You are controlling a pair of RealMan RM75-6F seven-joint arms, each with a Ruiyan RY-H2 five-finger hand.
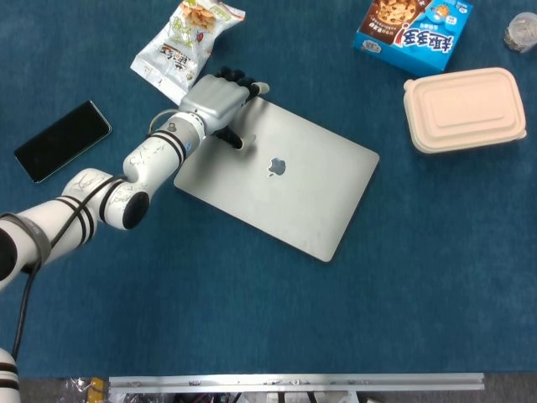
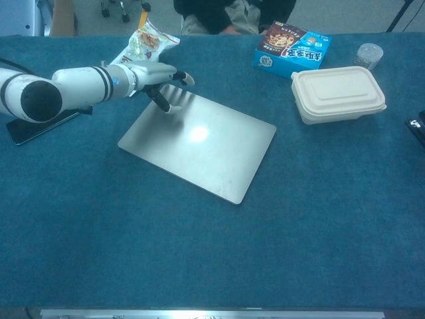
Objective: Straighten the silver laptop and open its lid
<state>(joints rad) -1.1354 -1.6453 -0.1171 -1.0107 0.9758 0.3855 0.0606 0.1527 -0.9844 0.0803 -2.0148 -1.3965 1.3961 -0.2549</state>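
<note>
The silver laptop (image 1: 285,180) lies closed and skewed on the blue table, its logo facing up; in the chest view the laptop (image 2: 199,143) reflects a bright spot. My left hand (image 1: 220,99) sits at the laptop's far left corner. Its fingers (image 1: 243,86) reach over the far edge and its thumb (image 1: 234,139) points down onto the lid. The chest view shows the same left hand (image 2: 156,74) low over that corner, with nothing held in it. The lid is flat against the base. My right hand is in neither view.
A snack bag (image 1: 185,38) lies just beyond the left hand, and a black phone (image 1: 63,140) lies at the left. A blue cookie box (image 1: 413,29), a beige lidded container (image 1: 464,109) and a small clear cup (image 1: 522,32) stand at the far right.
</note>
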